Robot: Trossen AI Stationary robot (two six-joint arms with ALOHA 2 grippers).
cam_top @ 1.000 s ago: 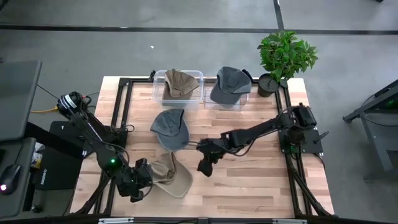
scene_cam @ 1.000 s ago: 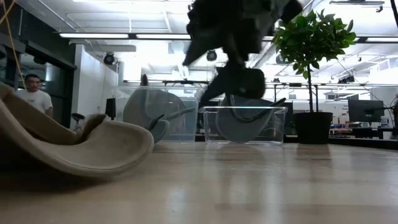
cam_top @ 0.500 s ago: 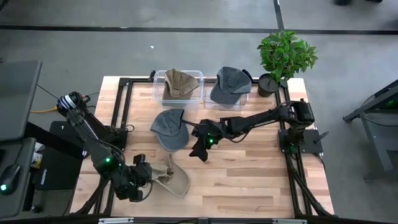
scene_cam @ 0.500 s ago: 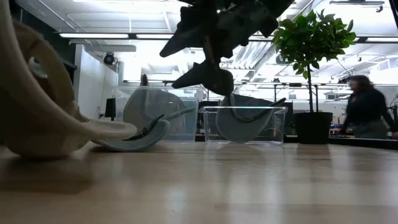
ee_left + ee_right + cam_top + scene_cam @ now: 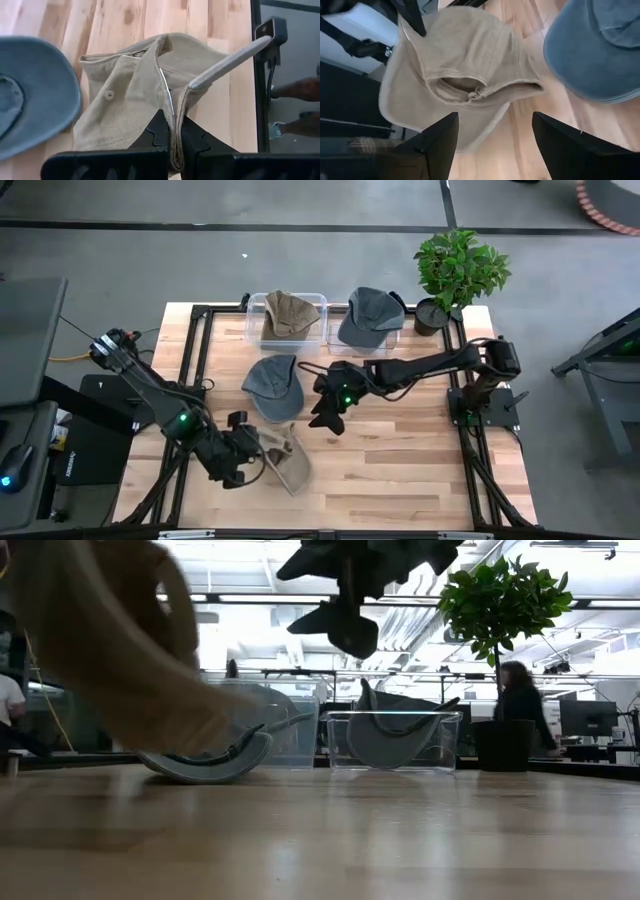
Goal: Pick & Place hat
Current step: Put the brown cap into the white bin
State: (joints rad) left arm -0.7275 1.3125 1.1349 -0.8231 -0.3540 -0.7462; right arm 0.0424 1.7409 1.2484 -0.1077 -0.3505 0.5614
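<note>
The tan hat [image 5: 283, 459] hangs over the table's [image 5: 400, 460] front-left area, at about 7 o'clock from the table's middle, pinched by the left tool [image 5: 244, 450]. The left wrist view shows that tool's jaws clamped tight on a fold of fabric at the crown's edge [image 5: 175, 131], with the brim sticking out stiffly to one side. It looks light and soft: the cotton crown sags and creases under its own weight, while the brim holds its shape. A grip on the seam where crown meets brim seems the surest hold; thin crown cloth alone could slip or bunch.

Just at 12 o'clock from it, the blue-grey hat [image 5: 273, 386] lies flat on the wood, likely just as floppy. The right tool [image 5: 327, 413] hovers at 3 o'clock of that hat, fingers spread wide and holding nothing; its wrist camera looks down on both loose hats.

Along the far edge stand two clear bins. The left bin [image 5: 256, 320], at 12 o'clock from the blue-grey hat, holds a brown hat [image 5: 289, 311]. The right bin [image 5: 392, 342] holds a grey hat [image 5: 371, 315] that overflows its rim. A potted plant [image 5: 458, 270] sits at the table's 1 o'clock corner.
</note>
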